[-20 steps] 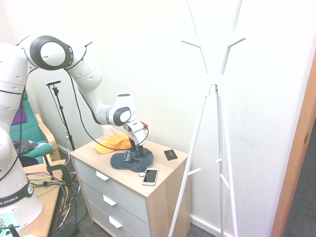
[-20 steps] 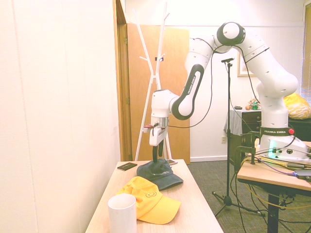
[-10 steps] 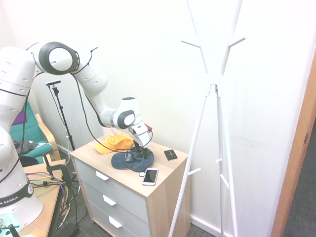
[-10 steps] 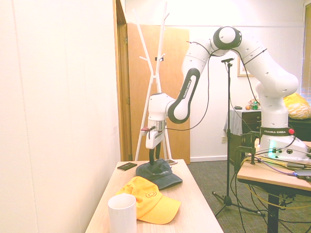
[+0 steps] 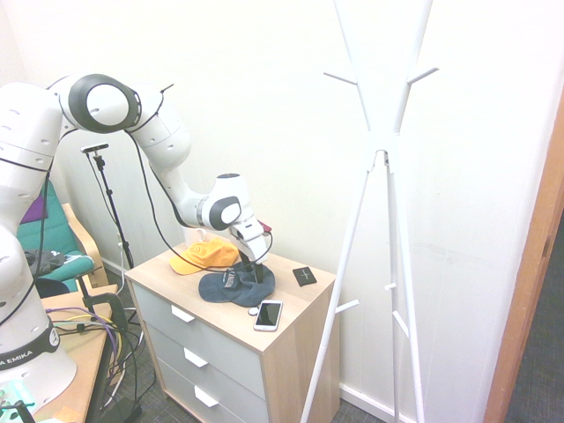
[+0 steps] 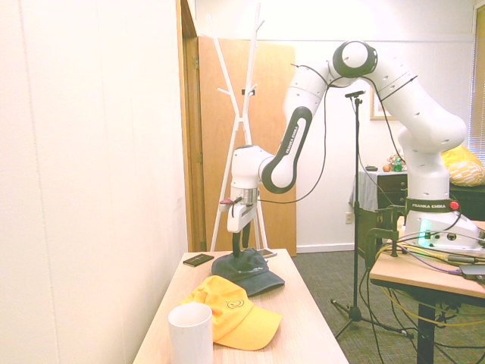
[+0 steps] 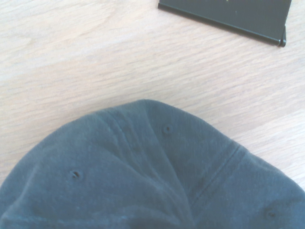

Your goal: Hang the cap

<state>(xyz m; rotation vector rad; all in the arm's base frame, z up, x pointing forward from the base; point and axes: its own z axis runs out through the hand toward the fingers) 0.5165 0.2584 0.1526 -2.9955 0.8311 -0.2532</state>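
I have the end effector [image 5: 256, 273] down on the crown of the blue cap [image 5: 231, 286], pressed into the soft cloth; from neither outside view can I tell how far the fingers stand apart, since their tips sink into the fabric (dark on dark). The cap lies flat on the tabletop [image 5: 286, 328] of a pale wood drawer chest, brim curved, its cloth limp and creased; in the wrist view the cap [image 7: 157, 176] shows stitched panel seams and small round eyelets, with the wood grain bare beyond its rounded edge. Just beside it, toward the wall side, lies the yellow cap [image 5: 204, 256], stiffer and domed, apparently touching the blue one at the rim. A white phone [image 5: 268, 315] lies near the front edge of the tabletop, close to the blue cap's brim; a flat black card [image 5: 304, 275] lies near the back, apart from the cap, and its straight edge shows in the wrist view [image 7: 228, 16]. A white cylindrical cup [image 6: 190, 334] stands at the far end past the yellow cap. The white coat stand [image 5: 381, 159], thin round poles with angled pegs, rises off the end of the chest; the air between chest and stand is open.
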